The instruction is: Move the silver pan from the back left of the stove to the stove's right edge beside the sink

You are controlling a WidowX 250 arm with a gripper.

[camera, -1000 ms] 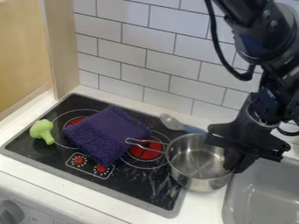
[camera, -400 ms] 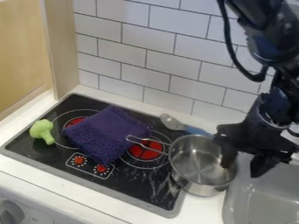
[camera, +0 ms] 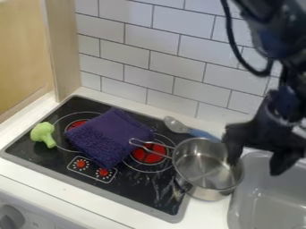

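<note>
White tiles (camera: 143, 67) are backing bench (camera: 206, 211), black stovetop (camera: 146, 185). Shiny steel saucepan (camera: 205, 171) is straddling stovetop edge, handle pointing toward purple cloth (camera: 110, 137); released pincer (camera: 257, 163) is hanging beside it.

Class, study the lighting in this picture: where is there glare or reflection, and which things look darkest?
Camera view: bright reflections inside the metal pot; pale streaks on the black cooktop beside it, whether glare or smears I cannot tell; soft sheen in the gray sink; the purple cloth and black gripper look dark, without glare.
</note>
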